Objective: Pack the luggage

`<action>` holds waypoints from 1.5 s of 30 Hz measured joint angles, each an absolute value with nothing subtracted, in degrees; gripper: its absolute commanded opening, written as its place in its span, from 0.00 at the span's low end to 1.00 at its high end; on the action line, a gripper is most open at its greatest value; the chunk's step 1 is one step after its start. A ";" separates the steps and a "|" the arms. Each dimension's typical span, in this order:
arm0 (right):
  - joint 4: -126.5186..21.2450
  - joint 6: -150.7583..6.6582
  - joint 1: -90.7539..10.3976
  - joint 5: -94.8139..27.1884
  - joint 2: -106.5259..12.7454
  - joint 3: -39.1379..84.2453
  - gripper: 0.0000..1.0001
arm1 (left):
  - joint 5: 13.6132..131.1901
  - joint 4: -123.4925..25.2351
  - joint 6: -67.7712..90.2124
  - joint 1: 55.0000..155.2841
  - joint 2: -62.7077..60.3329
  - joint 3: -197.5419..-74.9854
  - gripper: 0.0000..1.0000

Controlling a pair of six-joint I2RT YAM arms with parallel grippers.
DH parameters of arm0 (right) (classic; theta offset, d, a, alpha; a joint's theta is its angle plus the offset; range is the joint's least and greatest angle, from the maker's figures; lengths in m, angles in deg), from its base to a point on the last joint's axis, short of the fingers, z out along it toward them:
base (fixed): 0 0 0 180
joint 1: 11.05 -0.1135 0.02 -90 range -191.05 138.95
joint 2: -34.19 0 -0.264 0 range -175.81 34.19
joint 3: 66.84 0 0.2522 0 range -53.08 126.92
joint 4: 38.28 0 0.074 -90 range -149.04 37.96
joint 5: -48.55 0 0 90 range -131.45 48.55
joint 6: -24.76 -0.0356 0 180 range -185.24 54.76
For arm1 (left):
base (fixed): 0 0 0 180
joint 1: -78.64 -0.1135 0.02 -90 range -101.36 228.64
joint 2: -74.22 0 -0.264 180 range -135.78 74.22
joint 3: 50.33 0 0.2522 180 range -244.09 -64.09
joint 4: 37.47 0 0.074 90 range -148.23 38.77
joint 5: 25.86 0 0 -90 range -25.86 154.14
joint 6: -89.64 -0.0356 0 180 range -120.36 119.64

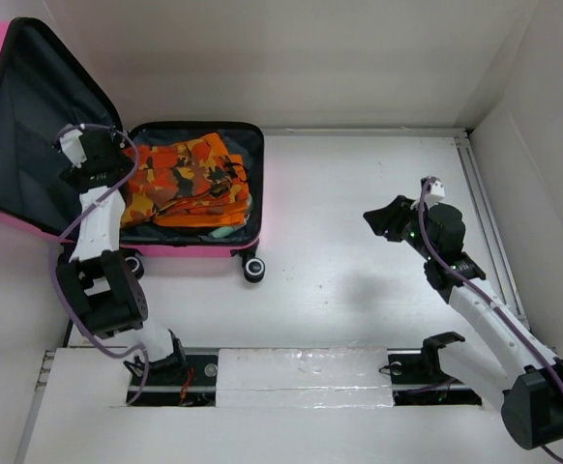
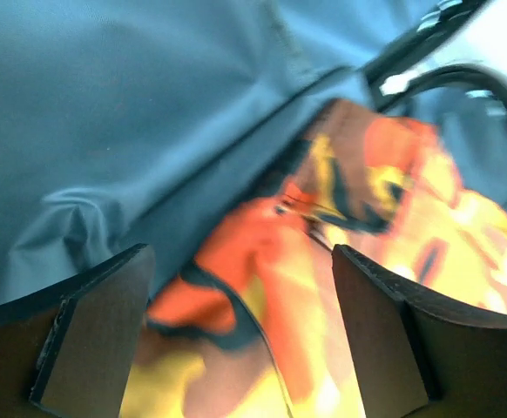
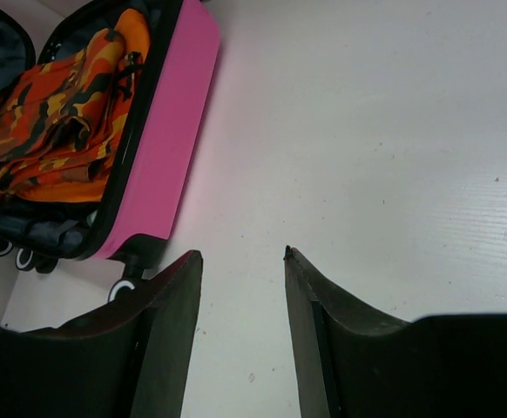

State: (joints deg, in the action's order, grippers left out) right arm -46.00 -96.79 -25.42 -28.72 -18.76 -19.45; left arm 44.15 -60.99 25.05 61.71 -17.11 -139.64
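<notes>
The pink luggage [image 1: 199,249] lies open at the far left, its lid [image 1: 30,126] standing up and showing dark grey lining. Orange camouflage clothing [image 1: 185,179] fills the base. My left gripper [image 1: 117,153] is open at the left end of the base, by the hinge. In the left wrist view its fingers [image 2: 240,261] straddle the orange clothing [image 2: 367,200] just below, with grey lining [image 2: 149,104] behind. My right gripper [image 1: 378,220] is open and empty above the bare table, right of the luggage. The right wrist view [image 3: 240,254] shows the luggage [image 3: 171,113] and clothing [image 3: 62,122] at upper left.
Black wheels [image 1: 253,270] stick out at the suitcase's near edge, also in the right wrist view [image 3: 123,287]. White walls enclose the table at the back and right. A metal rail [image 1: 485,213] runs along the right side.
</notes>
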 measured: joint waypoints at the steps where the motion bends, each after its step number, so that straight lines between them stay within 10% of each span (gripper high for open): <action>1: -46.00 -96.79 -25.49 -28.63 -18.76 -19.45 0.48 | 43.12 -61.41 24.96 62.70 -15.60 -139.58 0.79; 6: -45.95 -96.04 -27.21 -27.69 -18.82 -19.41 0.00 | 33.75 -63.85 23.91 69.87 -4.28 -139.77 0.74; 16: -44.77 -93.70 -33.92 -22.89 -24.88 -18.05 0.10 | 12.11 -71.66 24.35 67.92 16.44 -140.12 0.64; 22: -44.71 -92.63 -34.43 -21.23 -25.84 -17.84 0.32 | 4.92 -80.05 27.28 64.67 13.07 -138.42 0.72; 33: -44.29 -91.54 -36.90 -20.39 -28.62 -16.59 0.35 | 5.90 -86.32 29.01 54.89 2.89 -142.13 0.69; 45: -44.31 -90.47 -38.25 -21.90 -29.56 -15.89 0.35 | 6.32 -88.09 29.11 54.61 -2.73 -151.45 0.00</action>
State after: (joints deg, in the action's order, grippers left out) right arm -44.31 -90.47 -38.25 -21.90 -29.56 -15.89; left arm 6.32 -88.09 29.11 54.61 -2.73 -151.45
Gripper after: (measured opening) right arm 0.344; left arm 0.054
